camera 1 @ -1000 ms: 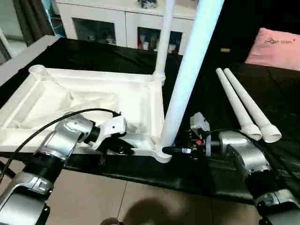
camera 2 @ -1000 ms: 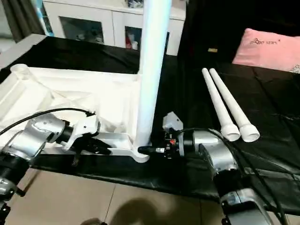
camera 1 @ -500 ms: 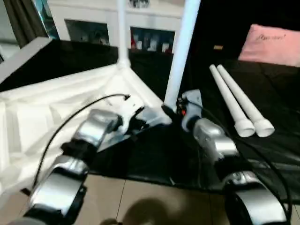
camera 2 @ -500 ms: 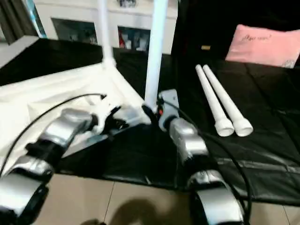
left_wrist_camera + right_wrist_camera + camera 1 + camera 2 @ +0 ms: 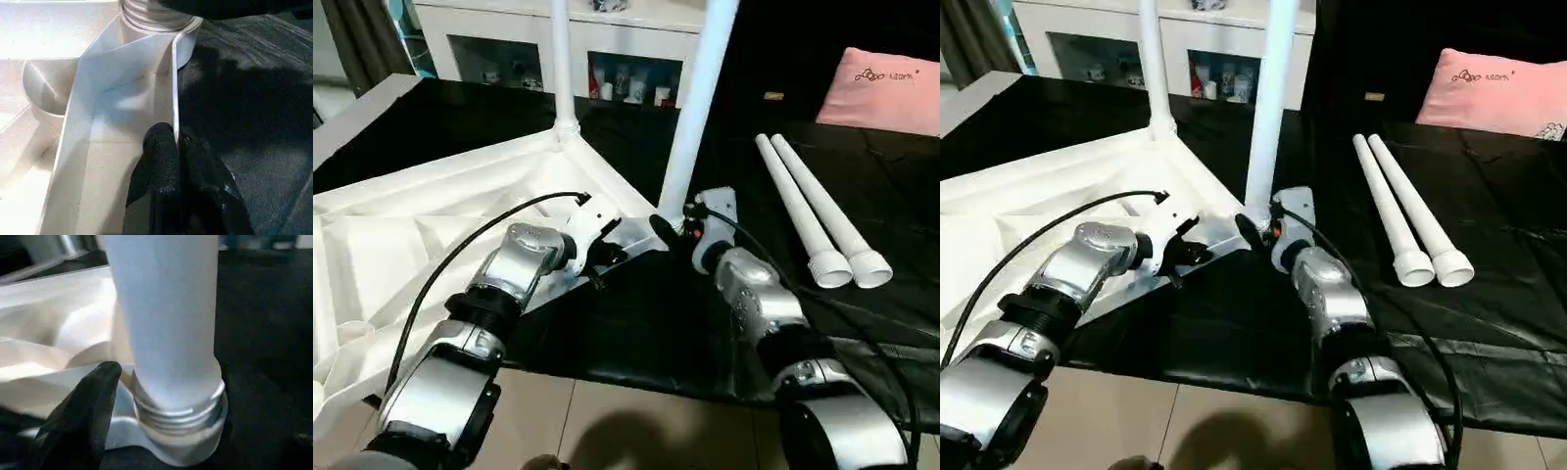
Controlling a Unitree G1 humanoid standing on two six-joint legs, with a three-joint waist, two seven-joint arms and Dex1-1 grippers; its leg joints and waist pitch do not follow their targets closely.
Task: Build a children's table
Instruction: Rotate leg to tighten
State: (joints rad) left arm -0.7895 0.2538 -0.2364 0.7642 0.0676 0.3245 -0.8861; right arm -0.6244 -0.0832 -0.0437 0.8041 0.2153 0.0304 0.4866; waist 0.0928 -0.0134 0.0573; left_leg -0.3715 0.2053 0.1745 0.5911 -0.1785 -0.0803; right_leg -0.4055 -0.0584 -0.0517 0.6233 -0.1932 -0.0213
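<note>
**Rim pinched, near leg only partly home**

The left gripper (image 5: 177, 147) has its two black fingers pressed together on the thin upright rim of the tabletop (image 5: 401, 235), close to the corner socket that holds the near leg (image 5: 697, 108). The right gripper (image 5: 666, 231) sits at that leg's base; one finger (image 5: 80, 411) shows beside the leg with a gap to it; the jaws are partly open, not holding the leg.

Thread rings show above the socket, so the leg looks not fully seated. The risk, as I judge it: if the tabletop is dragged or turned by that rim, the leg could tip or work loose, and the thin rim could slip from the pinch. The tabletop's near left part also hangs past the table edge, so it might slide off.

The tabletop lies underside up on the black cloth (image 5: 636, 323). A far leg (image 5: 561, 69) stands in another corner. Two spare legs (image 5: 813, 220) lie side by side well to the right.
</note>
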